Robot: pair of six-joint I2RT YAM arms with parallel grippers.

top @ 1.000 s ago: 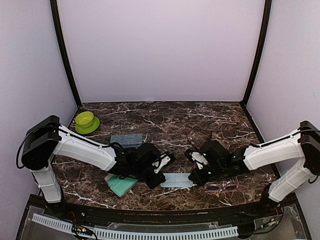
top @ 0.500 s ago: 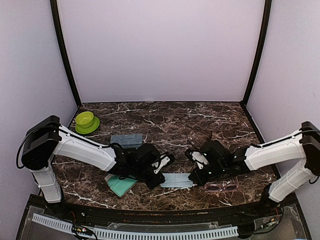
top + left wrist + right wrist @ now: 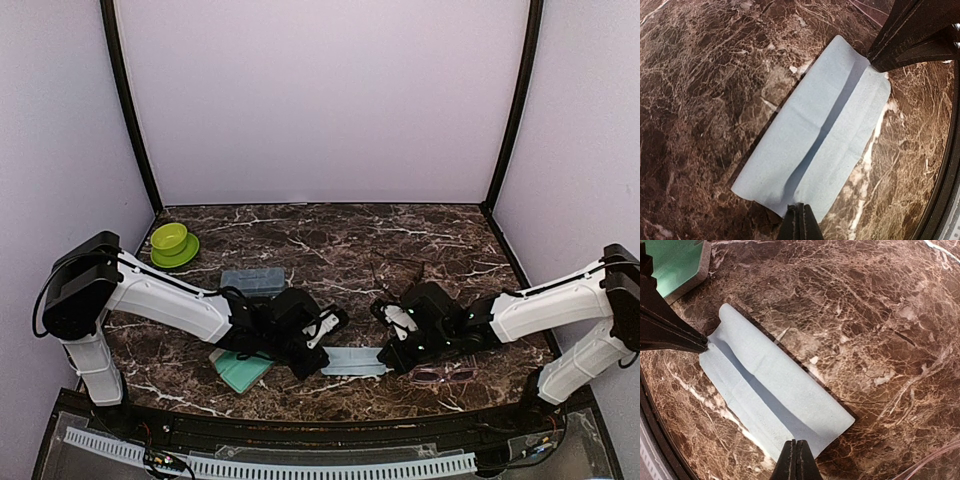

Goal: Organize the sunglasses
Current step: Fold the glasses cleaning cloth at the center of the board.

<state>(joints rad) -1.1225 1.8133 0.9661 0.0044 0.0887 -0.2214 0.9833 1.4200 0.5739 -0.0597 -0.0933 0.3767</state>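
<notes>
— Two arms sit low over the table; what lies under them, biggest thing first?

— First the dark brown marble tabletop with white veins (image 3: 330,240). On it, off to the left of the left gripper (image 3: 800,220) and partly under that arm, is an open rectangular case with a mint-green lining (image 3: 238,372).

— And between the two grippers?

— There is a light blue folded cloth (image 3: 825,130), a long strip on the marble with a shadowed crease running down its length. The left gripper is clenched on one short end, its fingertips pressed together on the edge. The right gripper (image 3: 796,455) is clenched on the opposite short end in the same way. The two tips face each other, and the cloth spans the gap between them.

— Anything beyond the hands?

— A blue-grey rectangular case (image 3: 252,282) lies farther out than the left gripper and to its left, apart from it. Well away from that gripper, toward the far left corner, is a lime-green bowl on a matching saucer (image 3: 172,243).

— And the sunglasses?

— The sunglasses with a thin pink-purple frame and dark lenses (image 3: 445,376) lie on the table just to the right of the right gripper. They are on its outer side, a little nearer the arm bases, beside the wrist. They are apart from the fingertips and off the cloth, and neither gripper holds them.
</notes>
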